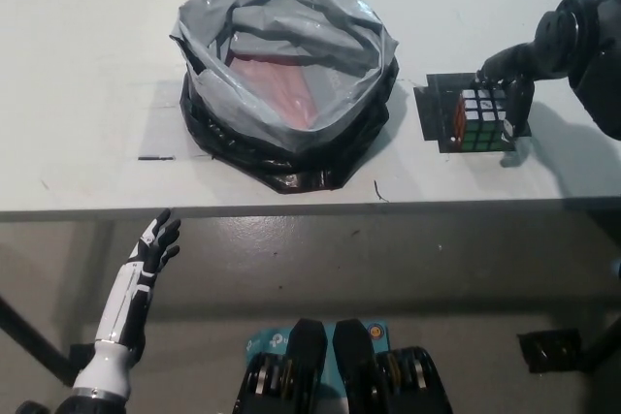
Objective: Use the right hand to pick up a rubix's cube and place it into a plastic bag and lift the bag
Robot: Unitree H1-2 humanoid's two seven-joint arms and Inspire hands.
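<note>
Light even and bright on table (87,65), floor dimmer. Soft shadow beside right hand (506,84). Glare on bag (291,75) folds. Pic slightly soft.

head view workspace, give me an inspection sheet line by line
surface: white table, faint marks near its front edge
job's things: cube on a dark mat; open grey bag left of it, reddish inside
clutter: nothing seen
hands: right hand down on the cube, fingers along its right side, grip not clear; left hand open, below the table edge
cables: nothing seen
surroundings: grey floor
</note>
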